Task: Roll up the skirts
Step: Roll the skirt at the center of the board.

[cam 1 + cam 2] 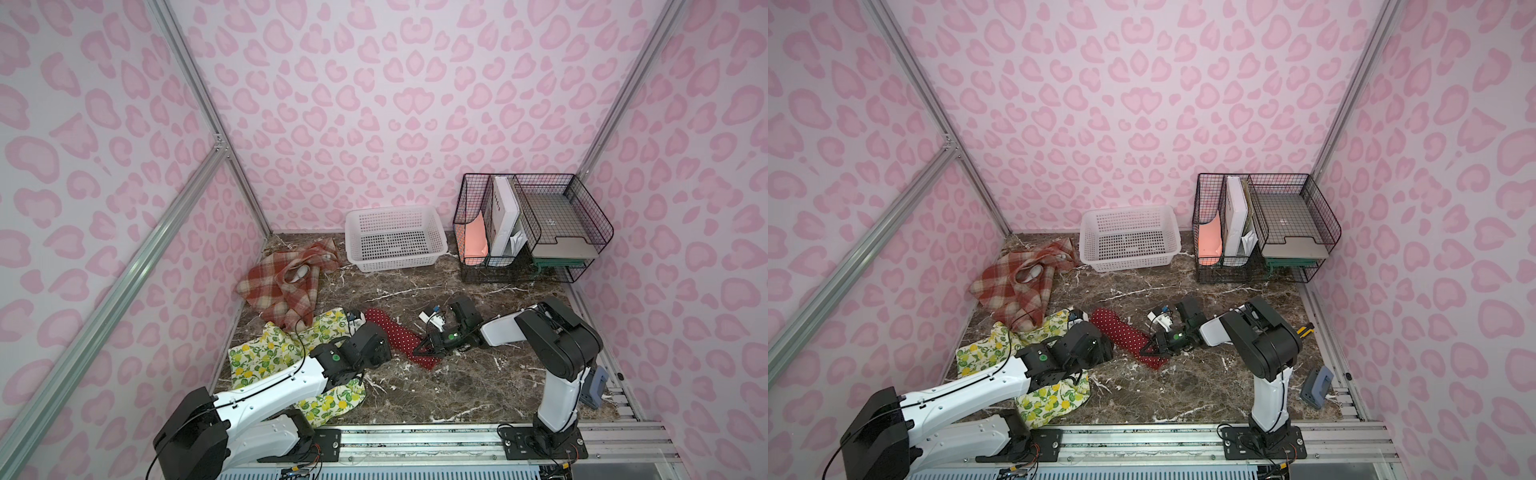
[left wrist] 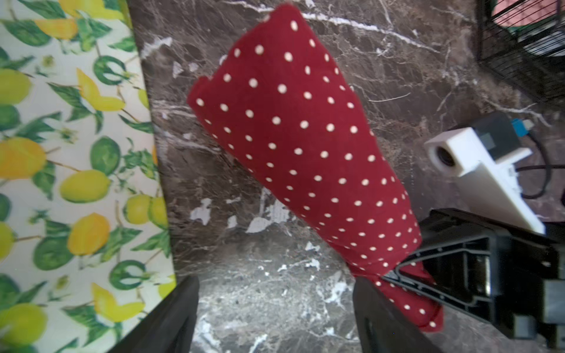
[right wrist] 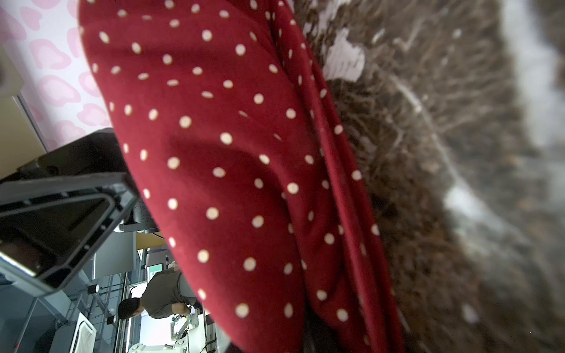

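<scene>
The red polka-dot skirt (image 1: 392,332) lies on the marble table (image 1: 436,395) as a long folded strip. My right gripper (image 1: 420,352) is shut on its near end, and red cloth (image 3: 244,152) fills the right wrist view and hides the jaws. My left gripper (image 2: 276,282) is open over bare marble just beside that same end, with nothing between its fingers (image 2: 180,311). In both top views its wrist hides its fingertips. The lemon-print skirt (image 1: 266,353) lies spread under the left arm. The plaid skirt (image 1: 282,282) sits crumpled at the back left.
A white lattice basket (image 1: 399,261) stands at the back centre. A black wire rack (image 1: 532,228) holding folders and trays stands at the back right. A grey-blue device (image 1: 596,386) leans by the right rail. Patterned pink walls close in three sides.
</scene>
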Robot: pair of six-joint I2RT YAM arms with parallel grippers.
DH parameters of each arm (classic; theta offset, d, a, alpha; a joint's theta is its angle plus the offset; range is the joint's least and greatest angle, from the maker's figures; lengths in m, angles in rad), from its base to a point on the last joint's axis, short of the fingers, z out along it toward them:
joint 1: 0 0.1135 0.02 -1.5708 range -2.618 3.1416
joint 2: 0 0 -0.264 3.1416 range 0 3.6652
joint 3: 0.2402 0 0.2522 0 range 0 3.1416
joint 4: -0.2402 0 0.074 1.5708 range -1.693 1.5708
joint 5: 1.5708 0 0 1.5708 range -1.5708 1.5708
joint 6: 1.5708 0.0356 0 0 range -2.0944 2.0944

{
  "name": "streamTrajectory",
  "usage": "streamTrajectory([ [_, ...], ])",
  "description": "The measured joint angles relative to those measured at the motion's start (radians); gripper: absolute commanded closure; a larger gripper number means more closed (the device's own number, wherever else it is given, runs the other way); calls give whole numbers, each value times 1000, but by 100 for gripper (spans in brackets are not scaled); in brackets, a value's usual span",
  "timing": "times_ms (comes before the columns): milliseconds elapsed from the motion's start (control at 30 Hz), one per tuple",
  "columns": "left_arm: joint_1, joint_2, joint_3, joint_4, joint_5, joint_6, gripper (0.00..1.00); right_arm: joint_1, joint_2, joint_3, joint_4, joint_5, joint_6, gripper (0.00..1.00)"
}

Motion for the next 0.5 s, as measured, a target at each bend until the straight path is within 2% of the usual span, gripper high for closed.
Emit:
streamTrajectory([
  [300, -24, 253, -10, 288, -66, -60, 17, 18, -28, -14, 10, 47, 8, 95],
  [500, -25, 359, 14, 391, -113, -72, 17, 18, -38, -27, 21, 60, 8, 95],
])
